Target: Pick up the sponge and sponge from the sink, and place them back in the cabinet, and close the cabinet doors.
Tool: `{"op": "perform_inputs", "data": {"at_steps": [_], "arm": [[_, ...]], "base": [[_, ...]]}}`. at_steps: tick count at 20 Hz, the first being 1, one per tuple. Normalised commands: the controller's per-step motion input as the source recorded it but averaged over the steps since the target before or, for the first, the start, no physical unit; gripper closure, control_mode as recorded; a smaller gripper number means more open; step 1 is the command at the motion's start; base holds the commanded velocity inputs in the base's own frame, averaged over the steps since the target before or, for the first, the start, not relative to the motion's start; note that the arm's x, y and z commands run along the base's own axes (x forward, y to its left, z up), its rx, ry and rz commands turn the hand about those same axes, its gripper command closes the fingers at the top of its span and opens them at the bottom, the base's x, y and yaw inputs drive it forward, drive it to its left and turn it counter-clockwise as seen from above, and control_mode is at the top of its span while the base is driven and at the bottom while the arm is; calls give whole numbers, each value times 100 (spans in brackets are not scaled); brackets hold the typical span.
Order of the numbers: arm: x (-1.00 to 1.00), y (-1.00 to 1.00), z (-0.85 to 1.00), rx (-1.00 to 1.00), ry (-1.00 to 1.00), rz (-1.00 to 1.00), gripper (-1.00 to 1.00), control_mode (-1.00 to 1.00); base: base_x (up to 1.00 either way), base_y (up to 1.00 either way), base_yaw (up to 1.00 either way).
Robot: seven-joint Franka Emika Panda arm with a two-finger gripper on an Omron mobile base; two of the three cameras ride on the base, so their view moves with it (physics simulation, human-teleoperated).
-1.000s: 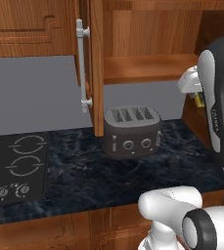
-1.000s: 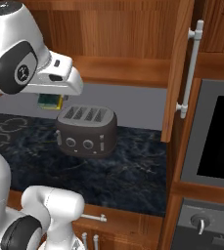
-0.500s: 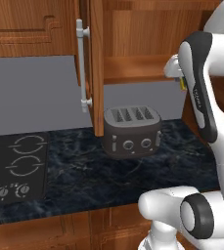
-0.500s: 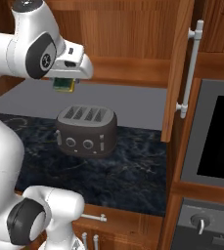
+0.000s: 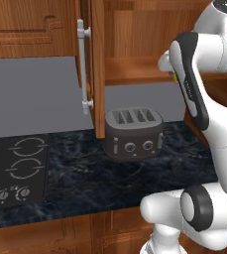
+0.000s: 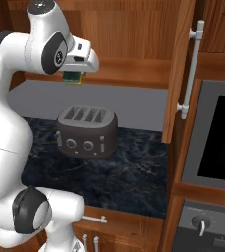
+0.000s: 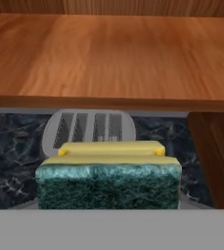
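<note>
The claw (image 6: 72, 78) grips a sponge (image 7: 108, 181) just in front of the cabinet shelf (image 7: 108, 58). Below it, the toaster (image 6: 87, 131) sits on the countertop (image 6: 133, 177).

The hand (image 6: 73, 74) has risen with the sponge (image 6: 72, 77) — now level with the cabinet (image 6: 128, 71) shelf's front edge.

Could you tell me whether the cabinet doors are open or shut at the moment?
Open. Both cabinet doors stand swung out edge-on, leaving the wooden shelf exposed.
</note>
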Motion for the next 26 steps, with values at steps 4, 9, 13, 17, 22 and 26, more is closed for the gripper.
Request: {"op": "perform_inputs", "data": {"at_steps": [4, 9, 13, 17, 22, 26], "arm": [[39, 0, 0, 0, -7, 0, 100, -100], [46, 0, 0, 0, -6, 0, 100, -100], [56, 0, 0, 0, -3, 0, 100, -100], [59, 0, -1, 0, -2, 0, 100, -100], [49, -1, 0, 0, 0, 0, 100, -100], [37, -9, 0, 0, 0, 0, 100, -100]], "base": [[0, 0, 0], [0, 0, 0], [0, 0, 0], [0, 0, 0], [0, 0, 0], [0, 0, 0]]}}
